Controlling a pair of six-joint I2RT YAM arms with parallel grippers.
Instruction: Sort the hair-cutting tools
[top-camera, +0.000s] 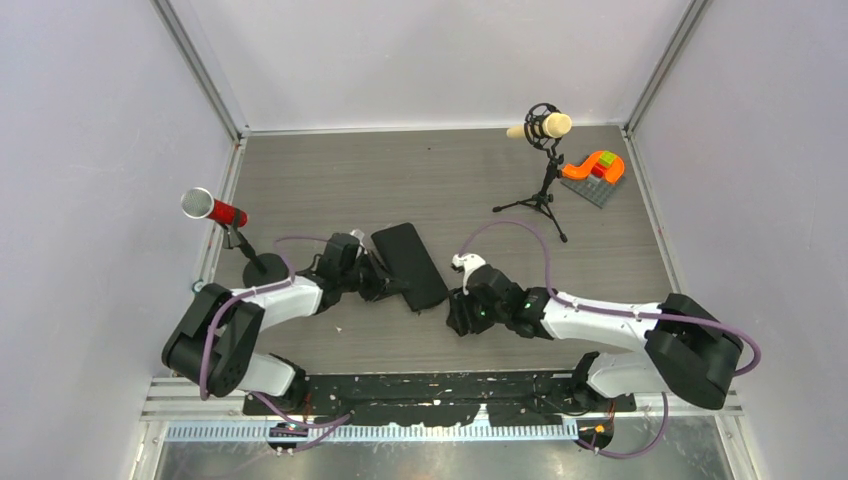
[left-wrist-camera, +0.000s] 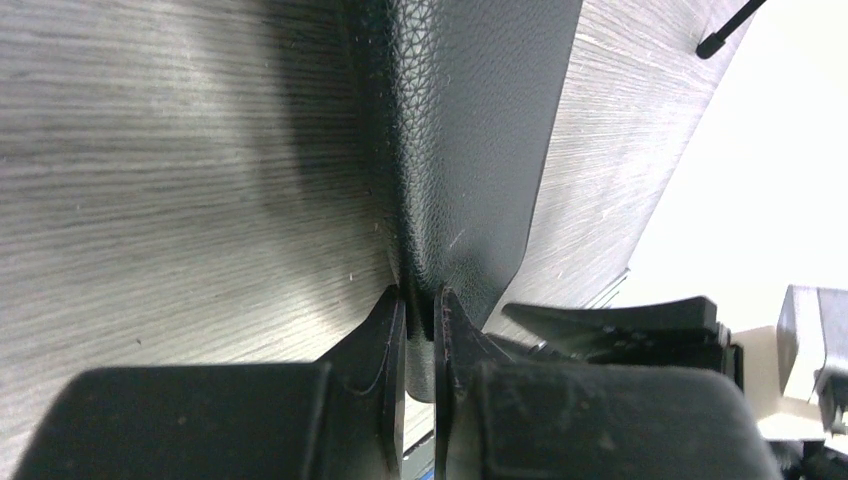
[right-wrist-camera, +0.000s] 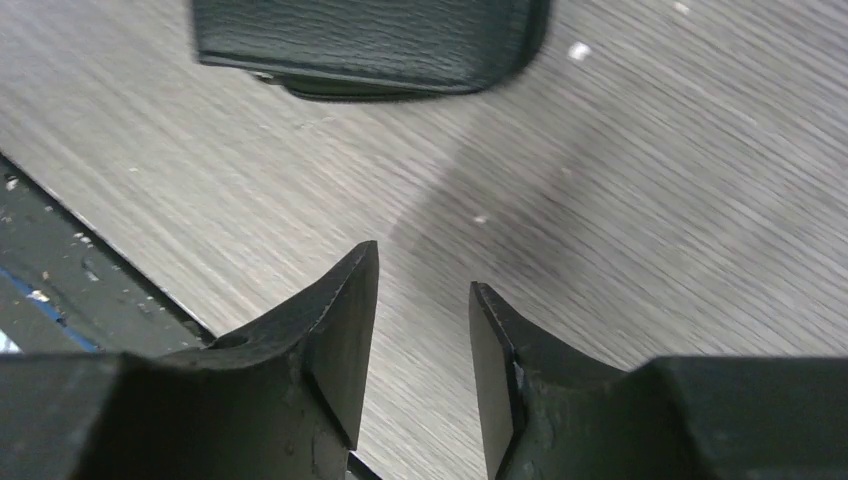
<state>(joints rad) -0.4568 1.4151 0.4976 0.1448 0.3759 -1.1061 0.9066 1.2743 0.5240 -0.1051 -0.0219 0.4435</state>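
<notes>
No scissors or combs show in any view. A flat black zippered case (top-camera: 410, 264) lies on the table between the arms. My left gripper (top-camera: 375, 277) is shut on the case's left edge; in the left wrist view its jaws (left-wrist-camera: 420, 300) pinch the black leather-grain edge (left-wrist-camera: 470, 130). My right gripper (top-camera: 458, 312) sits just right of the case's near end, low over the table. In the right wrist view its jaws (right-wrist-camera: 423, 280) stand apart with only bare wood between them, and the case's corner (right-wrist-camera: 370, 45) lies ahead.
A red microphone (top-camera: 213, 209) on a stand is at the left. A cream microphone on a tripod (top-camera: 540, 130) stands at the back right. An orange and green block toy (top-camera: 597, 167) sits in the far right corner. Grey walls enclose the table.
</notes>
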